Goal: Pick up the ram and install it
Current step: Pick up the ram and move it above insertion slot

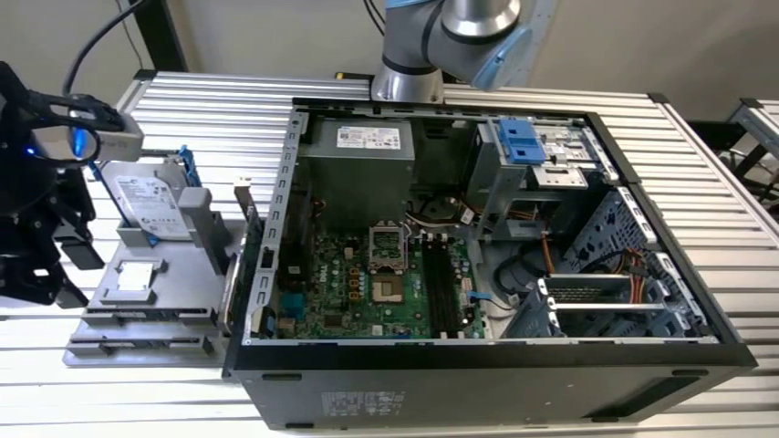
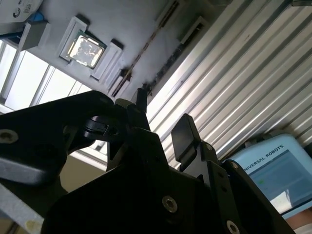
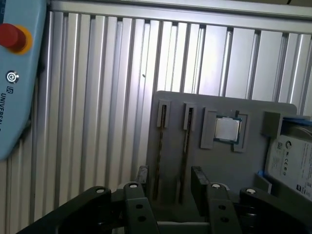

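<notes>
Early stage. The gripper [image 3: 170, 181] has its fingers apart, holds nothing, and hovers over the gray holder [image 3: 229, 168]. The ram [image 3: 185, 151] stands on edge in a slot in that holder, beside the processor chip [image 3: 227, 129]. It is not yet picked up. The motherboard slots [image 1: 441, 294] look empty, so the install is still to do.

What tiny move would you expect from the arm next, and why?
Likely a small sideways shift to centre over one stick. In the first wrist view the open, empty gripper hangs over the gray holder, and both ram sticks, standing on edge in their slots, line up between its fingers, so closing there probably would not take one cleanly.
</notes>
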